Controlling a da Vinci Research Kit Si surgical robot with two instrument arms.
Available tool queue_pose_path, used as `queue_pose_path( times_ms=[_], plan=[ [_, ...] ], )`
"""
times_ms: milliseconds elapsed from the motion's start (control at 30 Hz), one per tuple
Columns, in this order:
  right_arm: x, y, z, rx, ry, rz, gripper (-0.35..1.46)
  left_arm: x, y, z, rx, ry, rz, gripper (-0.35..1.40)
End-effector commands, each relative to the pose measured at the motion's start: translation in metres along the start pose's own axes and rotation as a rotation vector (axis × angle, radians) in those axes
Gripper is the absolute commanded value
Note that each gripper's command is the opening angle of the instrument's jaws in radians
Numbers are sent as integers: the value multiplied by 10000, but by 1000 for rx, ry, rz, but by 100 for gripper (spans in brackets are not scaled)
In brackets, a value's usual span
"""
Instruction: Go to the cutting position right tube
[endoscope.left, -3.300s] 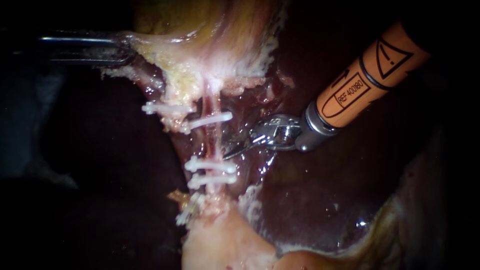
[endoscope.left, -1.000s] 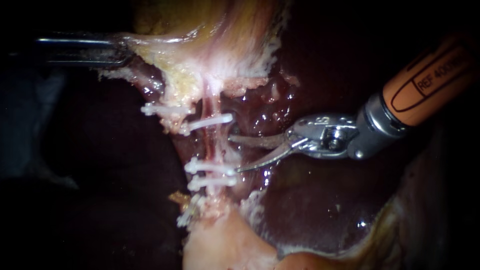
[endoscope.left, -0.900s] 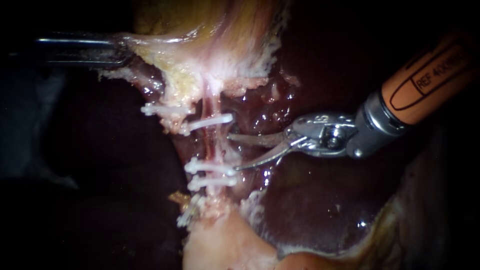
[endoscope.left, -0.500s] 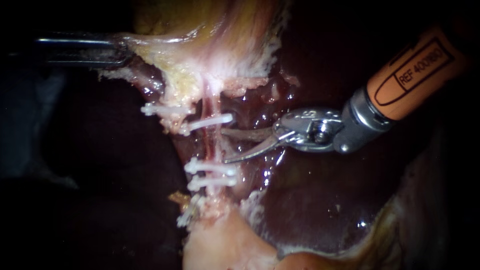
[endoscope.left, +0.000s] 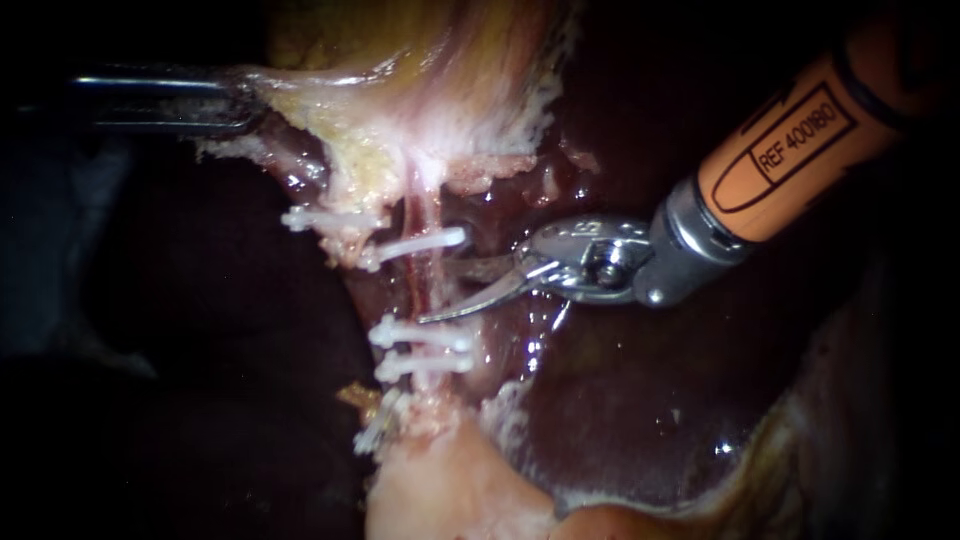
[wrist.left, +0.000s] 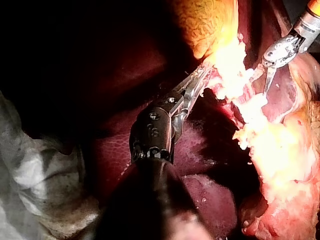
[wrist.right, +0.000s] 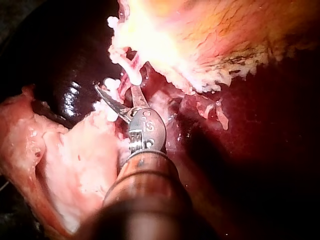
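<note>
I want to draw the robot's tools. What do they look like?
The right instrument has an orange sleeve with black markings, a shiny silver collar and wrist, and thin curved silver blades. The left instrument is slim, dark, glossy metal with a black hinged wrist.

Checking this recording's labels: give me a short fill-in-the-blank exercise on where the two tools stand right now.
1. The right tool's jaws are ____.
2. They reach the right tube between white ____.
3. The left tool is shut on the ____.
Missing words: open; clips; gallbladder.
</note>
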Motion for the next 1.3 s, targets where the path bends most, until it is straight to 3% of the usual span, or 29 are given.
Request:
queue_pose_path(
  times_ms=[33, 233, 567, 867, 1067, 1300],
  plan=[
    [0, 0, 2, 3, -2, 1, 140, 0, 0, 0, 0, 0, 0, -35],
    [-1, 1, 22, 21, -4, -5, 140, 0, 0, 0, 0, 0, 0, -35],
    [8, 5, 52, 25, 31, -7, 140, 0, 0, 1, 0, 0, 0, -35],
    [13, -1, 61, 21, 33, -7, 140, 0, 0, 1, 0, 0, 0, -35],
    [19, -20, 65, 28, 32, -7, 140, 0, 0, 1, 0, 0, 0, -35],
    [41, -49, 64, 64, 53, 0, 140, 0, 0, 1, 0, 0, 0, -35]
  ],
)
